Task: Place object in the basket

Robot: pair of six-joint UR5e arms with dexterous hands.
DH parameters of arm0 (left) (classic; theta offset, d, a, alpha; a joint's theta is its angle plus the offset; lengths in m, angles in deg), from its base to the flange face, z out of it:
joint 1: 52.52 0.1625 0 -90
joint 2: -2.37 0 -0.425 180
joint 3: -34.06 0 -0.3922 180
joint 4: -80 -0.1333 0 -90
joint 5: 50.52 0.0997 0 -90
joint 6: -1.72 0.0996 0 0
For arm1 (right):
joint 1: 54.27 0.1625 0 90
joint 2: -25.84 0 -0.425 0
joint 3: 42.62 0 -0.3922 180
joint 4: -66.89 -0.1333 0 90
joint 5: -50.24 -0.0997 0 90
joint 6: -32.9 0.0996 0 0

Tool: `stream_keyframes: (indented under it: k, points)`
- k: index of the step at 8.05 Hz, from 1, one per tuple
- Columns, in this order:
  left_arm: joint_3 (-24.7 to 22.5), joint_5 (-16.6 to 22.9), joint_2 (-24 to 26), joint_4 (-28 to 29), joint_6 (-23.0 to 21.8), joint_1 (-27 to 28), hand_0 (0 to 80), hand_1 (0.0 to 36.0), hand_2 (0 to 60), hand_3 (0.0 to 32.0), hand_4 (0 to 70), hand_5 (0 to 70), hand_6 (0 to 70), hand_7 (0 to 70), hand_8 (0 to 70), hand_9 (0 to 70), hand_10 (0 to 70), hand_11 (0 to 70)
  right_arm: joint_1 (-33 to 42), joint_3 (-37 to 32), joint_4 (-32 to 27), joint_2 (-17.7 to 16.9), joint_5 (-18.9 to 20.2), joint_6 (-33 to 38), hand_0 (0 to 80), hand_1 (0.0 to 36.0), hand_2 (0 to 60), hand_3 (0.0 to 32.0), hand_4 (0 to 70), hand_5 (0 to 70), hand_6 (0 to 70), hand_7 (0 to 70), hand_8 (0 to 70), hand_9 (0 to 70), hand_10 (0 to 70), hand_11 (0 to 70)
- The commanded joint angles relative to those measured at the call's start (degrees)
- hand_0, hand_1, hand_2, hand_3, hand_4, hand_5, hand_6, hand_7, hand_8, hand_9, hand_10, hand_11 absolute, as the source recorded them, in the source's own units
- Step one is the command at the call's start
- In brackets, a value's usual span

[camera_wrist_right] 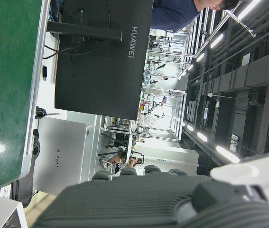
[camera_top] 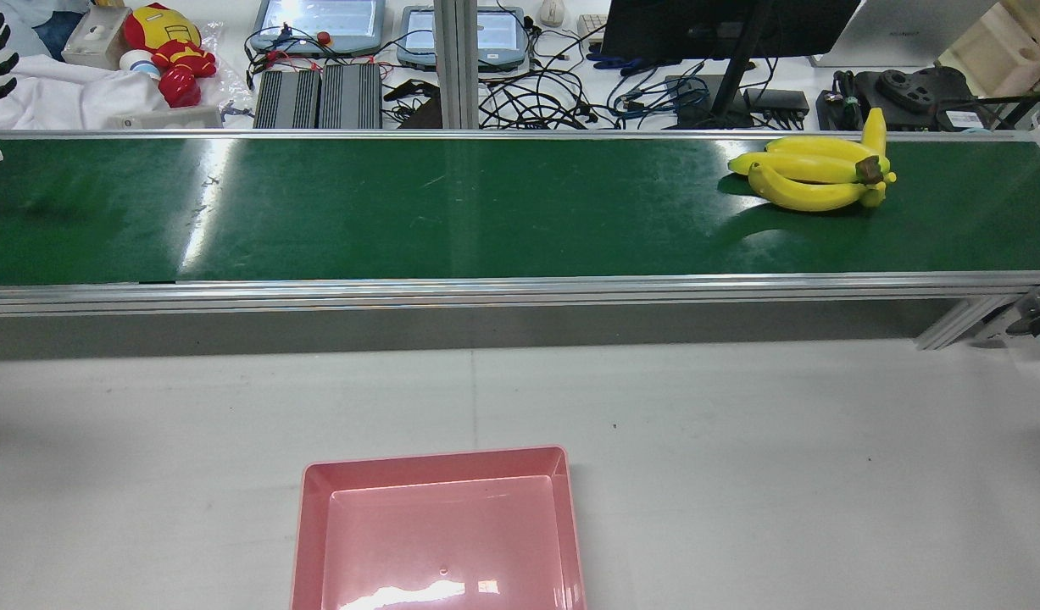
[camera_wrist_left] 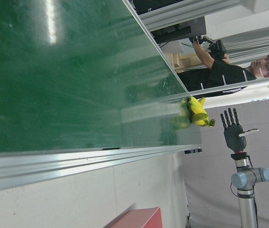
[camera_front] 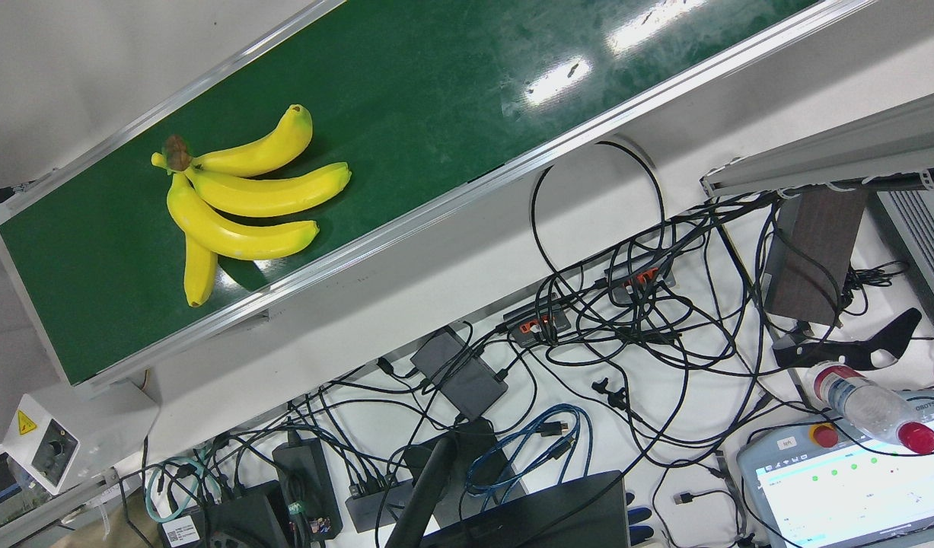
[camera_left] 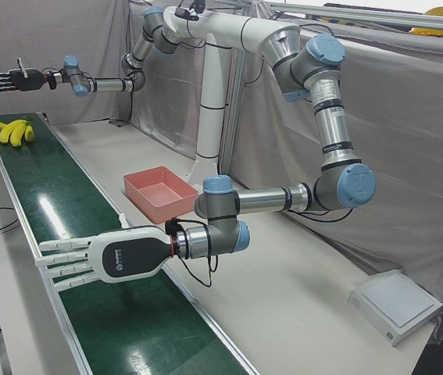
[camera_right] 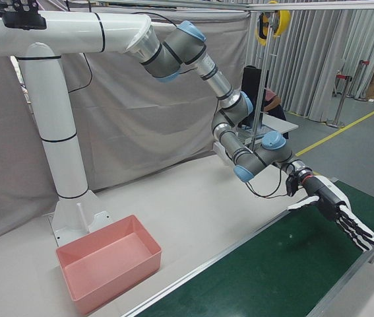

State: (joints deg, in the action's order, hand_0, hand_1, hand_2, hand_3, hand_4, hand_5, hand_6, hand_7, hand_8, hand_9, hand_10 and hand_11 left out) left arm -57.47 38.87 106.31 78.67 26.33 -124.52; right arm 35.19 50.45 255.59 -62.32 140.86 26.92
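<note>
Lying on the dark green conveyor belt [camera_top: 443, 212] is the task's thing, a bunch of yellow plastic bananas with a brown stem end [camera_top: 812, 174], close to the belt's right end in the rear view and nearer its far rail than its near one. The front view shows the bunch fanned out flat from the stem, nothing touching it (only its own shadow lies beside it on the belt). The right hand [camera_left: 10, 80], dark on the palm side, hangs in the air above and beyond that end of the belt, clear of the bananas, with its fingers stretched straight and apart and nothing in its grasp; the left hand view shows it the same way, upright past the bunch. The left hand [camera_left: 116, 256], white-backed with pale fingers, is held level over the opposite end of the belt, well apart from the bananas, fingers extended side by side and slightly fanned, also empty. The shallow rectangular pink plastic basket [camera_top: 439, 462] sits on the grey table [camera_top: 740, 474] on the robot's side of the belt, roughly midway between the two arms and well apart from the bunch, with nothing inside. Beyond the belt, a tangle of black cables [camera_front: 626, 327] and a black monitor [camera_top: 723, 25] crowd the operators' white bench.
</note>
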Motion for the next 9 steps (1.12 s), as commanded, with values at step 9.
stream_keyframes:
  k: [9]
  points:
    - [-0.41,0.09,-0.05,0.02,-0.35,-0.34,59.7,15.2,0.0,7.8,4.2,3.4,0.0,1.2,4.5,6.3,1.4,4.4,0.01,0.0,0.0,0.0,0.0,0.0,0.0,0.0,0.0,0.0,0.0,0.0,0.0,0.0,0.0,0.0,0.0,0.0]
